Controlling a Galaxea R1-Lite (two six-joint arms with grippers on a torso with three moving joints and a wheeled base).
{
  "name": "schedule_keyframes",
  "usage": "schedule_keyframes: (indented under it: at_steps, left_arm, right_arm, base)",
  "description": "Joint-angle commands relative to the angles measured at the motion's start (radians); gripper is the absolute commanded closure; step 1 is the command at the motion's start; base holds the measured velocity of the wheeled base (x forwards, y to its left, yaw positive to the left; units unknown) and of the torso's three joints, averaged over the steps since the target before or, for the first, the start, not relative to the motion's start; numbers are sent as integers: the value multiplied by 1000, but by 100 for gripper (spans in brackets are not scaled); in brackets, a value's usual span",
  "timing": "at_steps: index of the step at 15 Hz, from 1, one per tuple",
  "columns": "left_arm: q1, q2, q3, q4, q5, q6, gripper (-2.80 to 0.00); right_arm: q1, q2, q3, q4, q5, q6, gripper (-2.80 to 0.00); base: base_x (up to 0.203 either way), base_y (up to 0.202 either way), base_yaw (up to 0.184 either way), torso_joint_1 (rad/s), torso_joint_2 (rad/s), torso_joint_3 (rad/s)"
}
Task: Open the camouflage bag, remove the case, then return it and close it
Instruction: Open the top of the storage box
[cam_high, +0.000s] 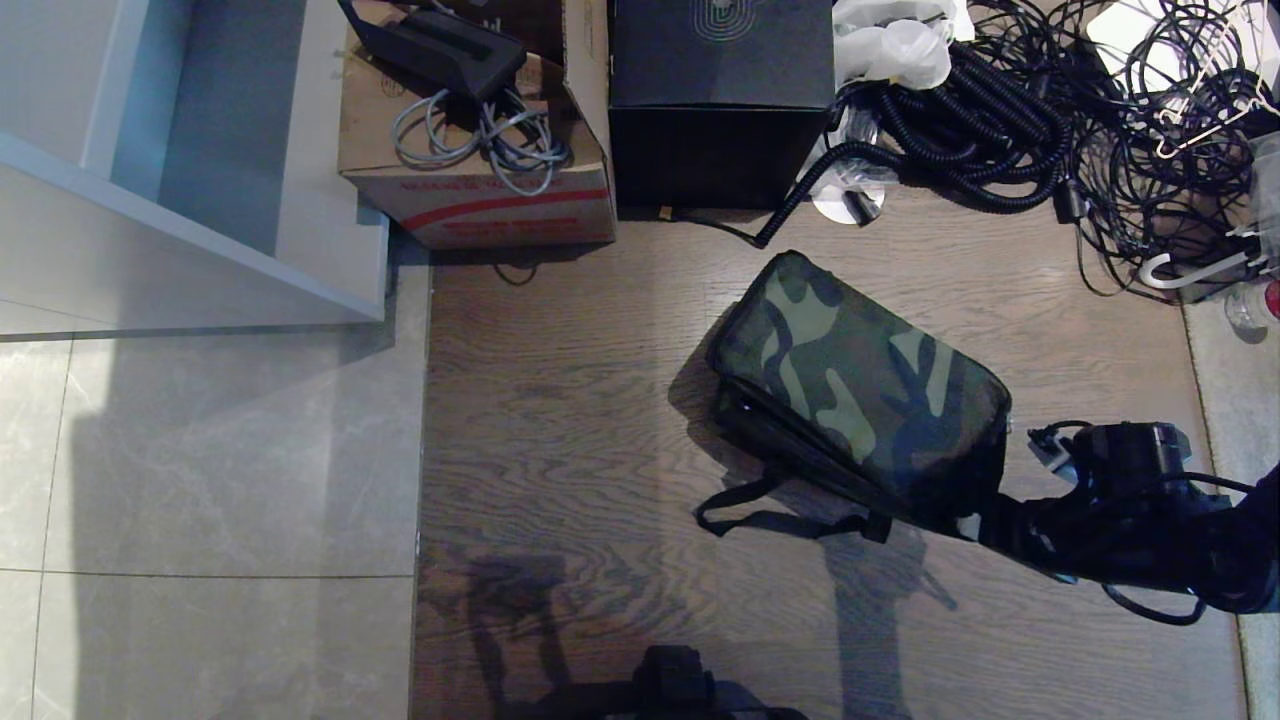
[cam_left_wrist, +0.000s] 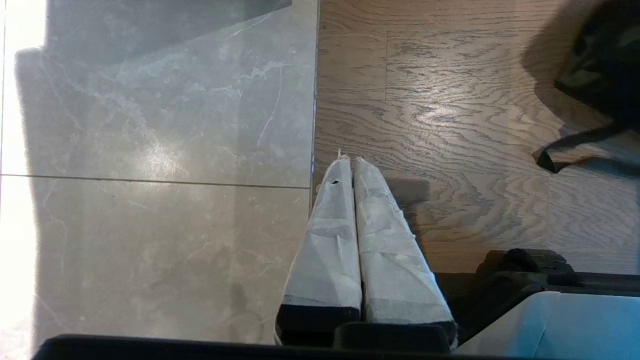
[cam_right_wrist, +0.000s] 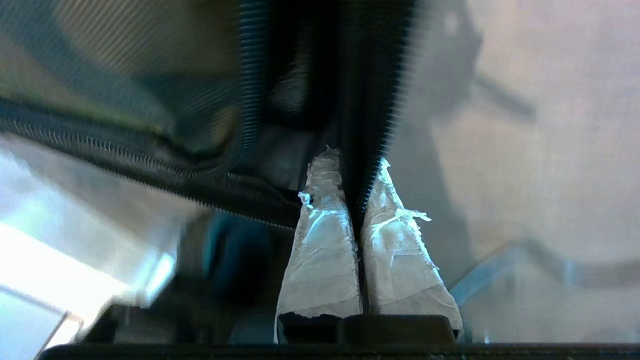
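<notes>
Right gripper pinched shut on zip edge of camouflage bag, at its near-right corner.

Risk judged: thin edge slipping from taped fingers, or whole bag dragged instead of opening. Bag on wood floor, centre-right, lid camouflage, sides black, strap trailing near-left. Left gripper closed, empty.

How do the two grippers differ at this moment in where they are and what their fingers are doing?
The right gripper is at the near right corner of the camouflage bag, its fingers shut on a zipper edge; the left gripper hangs above bare floor, well away from the bag, fingers shut on nothing. The right arm shows clearly in the head view, the left only as a dark shape at the bottom edge. Both have fingers wrapped in white tape.
</notes>
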Motion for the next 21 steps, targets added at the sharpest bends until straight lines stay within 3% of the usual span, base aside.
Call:
schedule_keyframes:
  at_steps: [1,3,4,5,11,15,21]
  left_arm:
    - [0,0,0,0,1,1,0]
    - [0,0,-1,0,1,0,0]
    - [0,0,0,0,1,-1,0]
    - [0,0,0,0,1,-1,0]
    - [0,0,0,0,1,-1,0]
    - [0,0,0,0,1,-1,0]
    - [0,0,0,0,1,-1,0]
  right_arm:
    - [18,-73,58,16,6,1,0]
    - [17,-81,91,14,11,-5,0]
    - [17,-66,91,15,12,-7,-267]
    - [17,-58,82,9,12,-8,-280]
    - [10,-133,94,-4,12,-22,-280]
    - [0,-123,82,-26,41,140,-280]
    - [27,-20,-5,-27,49,251,-280]
  base:
    - [0,0,0,0,0,0]
    - [0,0,0,0,0,0]
    - [0,0,0,0,0,0]
    - [0,0,0,0,0,0]
    - [0,0,0,0,0,0]
    - [0,0,0,0,0,0]
    - [0,0,0,0,0,0]
